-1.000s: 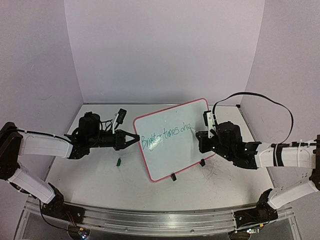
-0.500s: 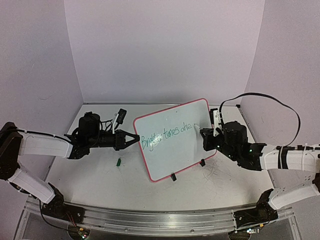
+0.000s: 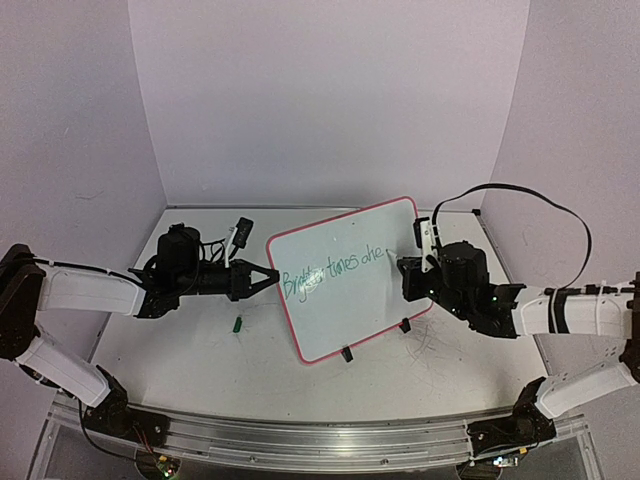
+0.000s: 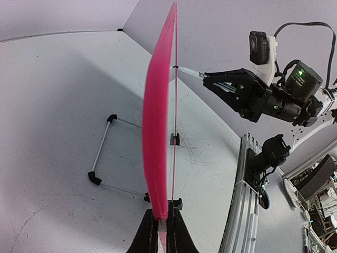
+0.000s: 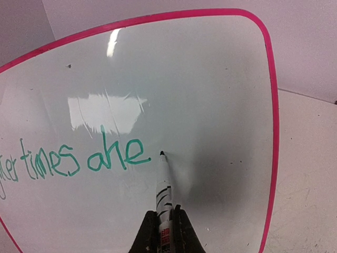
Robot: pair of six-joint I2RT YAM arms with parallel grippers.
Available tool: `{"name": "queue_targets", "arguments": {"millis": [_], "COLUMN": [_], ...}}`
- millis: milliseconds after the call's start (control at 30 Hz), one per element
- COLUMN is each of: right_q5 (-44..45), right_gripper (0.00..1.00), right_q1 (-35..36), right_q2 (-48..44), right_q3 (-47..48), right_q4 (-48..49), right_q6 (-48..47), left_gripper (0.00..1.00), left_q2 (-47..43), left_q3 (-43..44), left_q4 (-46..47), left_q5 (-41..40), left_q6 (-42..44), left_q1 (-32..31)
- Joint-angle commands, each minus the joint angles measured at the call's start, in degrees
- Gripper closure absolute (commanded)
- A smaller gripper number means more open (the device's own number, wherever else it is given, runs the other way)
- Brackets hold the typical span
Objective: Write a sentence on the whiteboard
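Observation:
The whiteboard (image 3: pixel 350 312), white with a pink frame, stands tilted on two black feet mid-table. My left gripper (image 3: pixel 270 276) is shut on its left edge; the left wrist view shows the board edge-on (image 4: pixel 158 116) between the fingers of this gripper (image 4: pixel 162 232). The sentence (image 3: pixel 332 269) in green reads "Brighter times ahe", and the right wrist view shows the part "times ahe" (image 5: pixel 84 159). My right gripper (image 3: pixel 404 268) is shut on a white marker (image 5: pixel 165 191). The marker's dark tip sits at the board just right of the last "e".
A small green cap (image 3: pixel 237 323) lies on the table left of the board. The board's wire stand (image 4: pixel 102 158) reaches out behind it. An aluminium rail (image 3: pixel 300 430) runs along the near edge. Walls close in the back and both sides.
My right gripper and the marker have shifted slightly to the right along the board, past the end of "ahe". The left gripper and the board have not moved.

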Motion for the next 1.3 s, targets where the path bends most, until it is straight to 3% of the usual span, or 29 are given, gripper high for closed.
{"name": "queue_targets", "arguments": {"millis": [0,733,1267], "right_q5": [1.42,-4.45,-1.56], "right_gripper": [1.0,1.0,1.0], "right_q1": [-0.6,-0.59,-0.56], "right_q2": [1.24,0.59,-1.06], "right_q3": [2.94,1.57,0.09], "right_q4": [3.09,0.1,-2.46], "right_q6": [-0.59,-0.36,0.85], "left_gripper": [1.0,1.0,1.0], "left_q2": [-0.81,-0.62,-0.52], "left_q3": [1.08,1.47,1.61], "left_q4": [-1.71,-1.71,-1.81], "left_q5": [-1.31,-1.23,-1.15], "left_q6": [1.71,1.82,1.65], "left_q1": [0.27,0.26,0.27]}}
